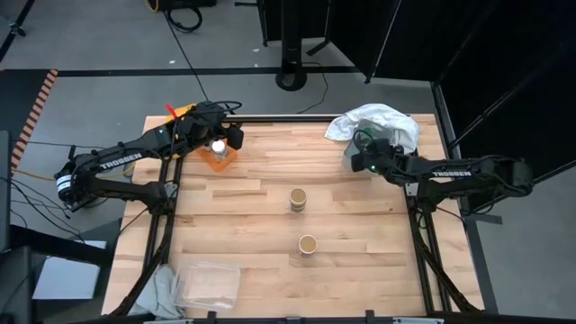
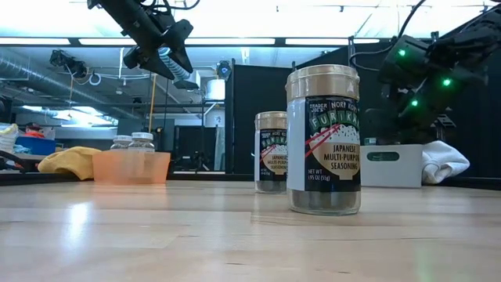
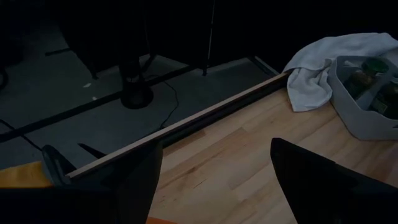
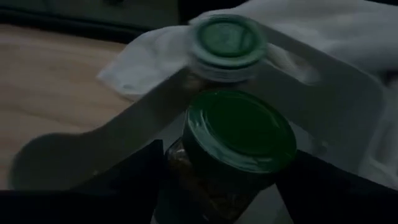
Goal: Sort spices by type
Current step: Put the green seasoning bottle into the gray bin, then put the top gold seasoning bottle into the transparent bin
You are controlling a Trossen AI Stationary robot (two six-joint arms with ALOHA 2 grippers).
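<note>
Two tan-lidded spice jars stand on their bases mid-table [image 1: 298, 199] [image 1: 308, 244], large in the low view [image 2: 323, 141] [image 2: 271, 153]. Two white-lidded jars [image 2: 142, 141] [image 2: 121, 142] stand in the orange tray [image 2: 131, 167] at the far left. My left gripper [image 1: 221, 139] [image 3: 214, 180] hovers open above that tray and holds nothing. My right gripper [image 1: 354, 160] [image 4: 227, 186] is over the grey tray [image 4: 348, 112] at the far right, shut on a green-lidded jar [image 4: 239, 134]. A second green-lidded jar [image 4: 227, 40] stands in the grey tray. My right gripper pinches the green-lidded jar by its body [image 4: 180, 171], below the lid, one finger [image 4: 146, 174] on each side. It comes from above, slanting down. The jar is tilted and nearer the camera than the jar in the grey tray, apparently lifted; its base is hidden.
A white cloth [image 1: 378, 121] lies bunched against the grey tray at the far right corner. A clear plastic tray [image 1: 209, 283] and a grey rag [image 1: 160, 290] sit at the near left corner. A yellow cloth [image 2: 66, 162] lies beyond the orange tray.
</note>
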